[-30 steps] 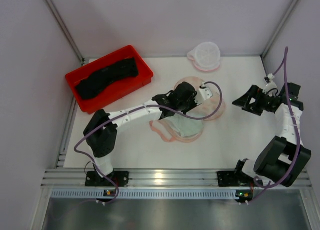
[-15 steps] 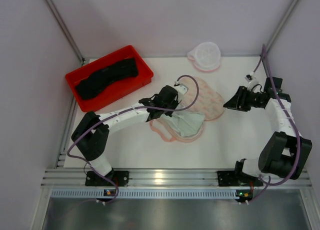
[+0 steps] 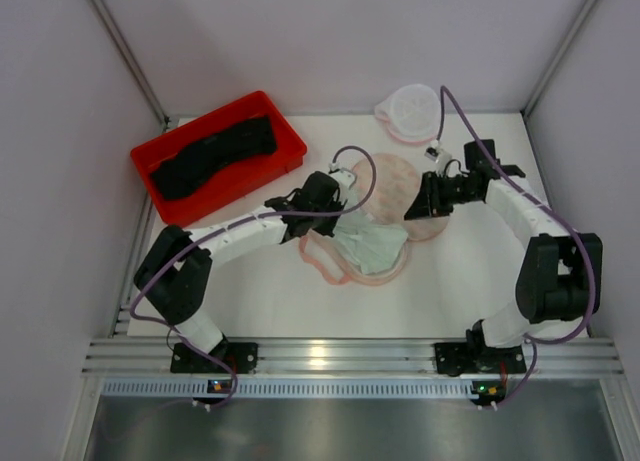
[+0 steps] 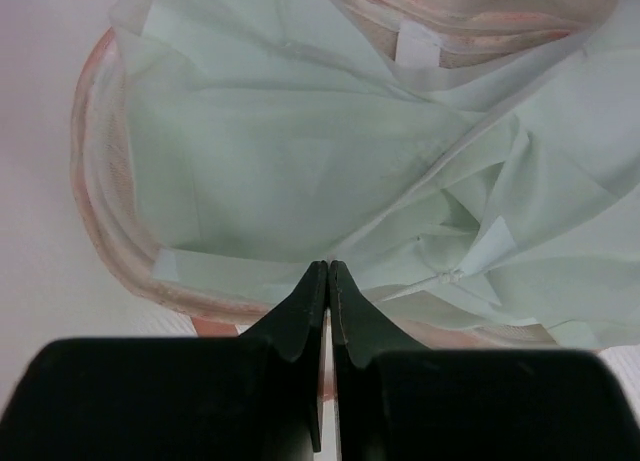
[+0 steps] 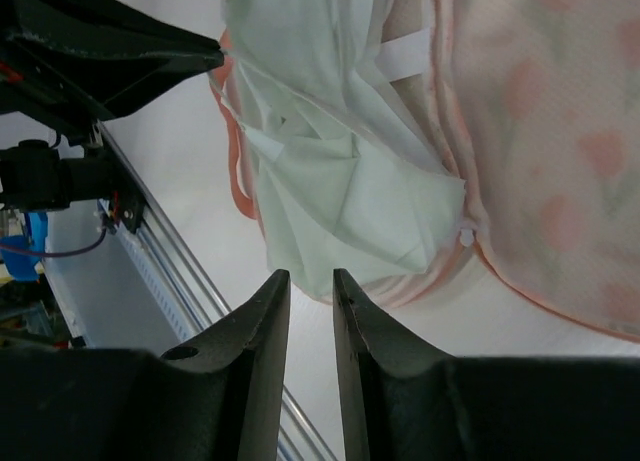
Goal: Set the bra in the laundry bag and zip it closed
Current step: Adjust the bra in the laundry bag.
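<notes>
Top external view: right end effector [image 3: 413, 210] has swung in over the peach piece [image 3: 393, 179], jaws narrowed, seemingly empty.

You can't tell if the left gripper [image 4: 328, 265] actually pinches the pale green lining [image 4: 300, 151]; lining runs off both wrist frames' edges.

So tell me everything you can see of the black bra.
The bra is a plain black piece of soft fabric. It lies stretched lengthwise and slightly bent in the red bin at the far left of the table, filling most of the bin's length. Only the bin touches it. Straps or cups cannot be made out from the overhead view.
</notes>
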